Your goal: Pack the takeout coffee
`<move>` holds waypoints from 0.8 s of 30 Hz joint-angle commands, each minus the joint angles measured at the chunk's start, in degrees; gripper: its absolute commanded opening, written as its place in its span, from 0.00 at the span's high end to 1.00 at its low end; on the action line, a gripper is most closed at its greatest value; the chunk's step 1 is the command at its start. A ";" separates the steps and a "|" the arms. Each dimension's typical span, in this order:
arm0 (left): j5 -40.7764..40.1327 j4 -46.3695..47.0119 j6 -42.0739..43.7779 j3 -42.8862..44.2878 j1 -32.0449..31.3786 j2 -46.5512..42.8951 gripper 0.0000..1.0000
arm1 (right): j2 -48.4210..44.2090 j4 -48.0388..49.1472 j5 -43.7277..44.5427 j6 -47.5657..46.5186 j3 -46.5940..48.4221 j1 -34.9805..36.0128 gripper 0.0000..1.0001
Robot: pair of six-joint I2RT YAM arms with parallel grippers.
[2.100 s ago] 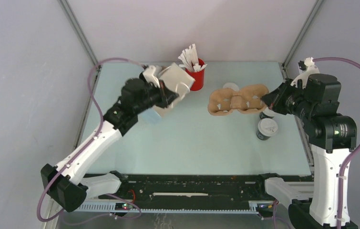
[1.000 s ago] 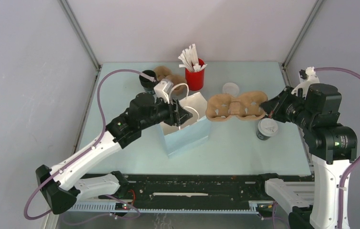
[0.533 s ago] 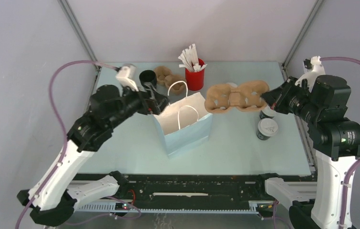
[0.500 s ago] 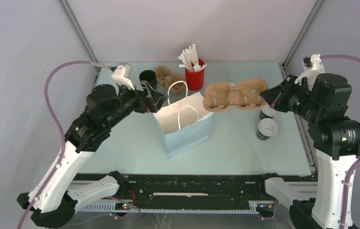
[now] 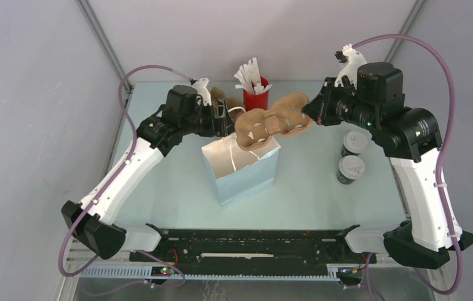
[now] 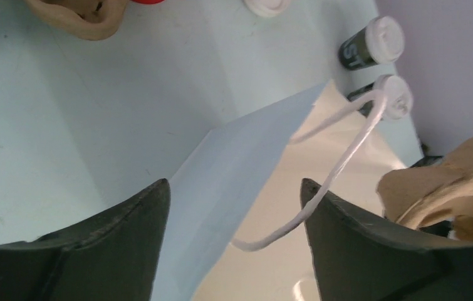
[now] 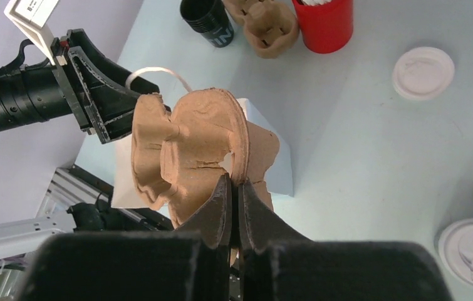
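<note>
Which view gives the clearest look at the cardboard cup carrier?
Top external: the whole cardboard cup carrier shows, tilted over the paper bag. Right wrist sees it foreshortened, pinched in the right gripper. Left wrist catches only a corner.

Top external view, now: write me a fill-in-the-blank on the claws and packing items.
The right claw holds the cup carrier above the open ___.
The left claw straddles the rim of the bag, jaws ___.
___ lidded cups stand on the table.
Stir sticks sit in a ___ holder.
Missing: bag; open; two; red.
</note>
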 commanded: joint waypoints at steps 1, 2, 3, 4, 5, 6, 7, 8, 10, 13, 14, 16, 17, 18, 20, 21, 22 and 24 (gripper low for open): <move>-0.19 0.60 2.92 5.24 0.53 1.24 0.29 | -2.24 -0.78 4.68 -1.20 2.10 0.69 1.00; 0.10 0.85 3.10 5.59 0.55 1.88 0.36 | -2.43 -1.11 5.26 -1.33 2.27 0.69 1.00; 0.77 1.45 3.17 5.56 0.55 2.42 0.43 | -2.66 -1.61 6.27 -1.45 2.56 0.62 1.00; 1.33 2.23 3.17 5.50 0.62 2.69 0.48 | -2.90 -2.16 7.86 -1.55 2.92 0.41 1.00; 1.78 3.03 3.17 5.55 0.70 2.87 0.55 | -3.22 -2.50 8.99 -1.68 3.37 -0.07 1.00; 2.23 3.71 3.13 5.78 0.84 3.13 0.63 | -3.67 -2.88 9.86 -1.66 3.58 -0.59 1.00; 2.90 4.46 3.02 6.23 0.97 3.29 0.77 | -4.32 -2.95 10.21 -1.65 3.64 -1.41 1.00; 3.50 5.13 3.00 6.84 1.06 3.45 0.84 | -4.85 -3.06 10.16 -1.59 3.73 -2.21 1.00; 5.37 6.68 3.46 8.63 1.08 3.60 0.97 | -5.70 -3.01 9.43 -1.57 3.54 -3.62 1.00; 8.04 8.03 4.28 10.87 1.12 3.25 1.00 | -6.16 -3.60 8.32 -2.10 3.39 -4.39 1.00; 8.48 7.93 4.32 11.42 1.09 3.04 1.00 | -6.21 -3.88 8.31 -2.24 3.49 -4.49 1.00; 8.57 7.57 4.07 11.99 1.08 2.29 1.00 | -6.41 -4.25 7.89 -2.39 3.28 -4.50 1.00; 8.91 7.79 3.92 11.90 1.08 1.69 1.00 | -6.57 -4.22 7.68 -2.50 3.10 -4.50 1.00; 9.35 8.34 3.60 11.43 1.08 0.69 1.00 | -6.67 -4.22 7.44 -2.60 2.79 -4.50 1.00; 10.01 11.07 2.69 8.51 1.08 -1.76 1.00 | -6.83 -4.11 6.78 -2.86 1.95 -4.50 1.00; 10.65 12.83 2.20 6.75 1.08 -3.41 1.00 | -6.70 -4.10 6.28 -2.88 1.59 -4.40 1.00; 11.40 14.87 1.80 5.08 1.08 -4.39 1.00 | -6.65 -4.02 6.06 -3.00 1.15 -4.29 1.00; 12.42 17.07 1.18 2.42 1.00 -5.59 1.00 | -6.53 -3.53 5.23 -2.98 0.18 -3.67 1.00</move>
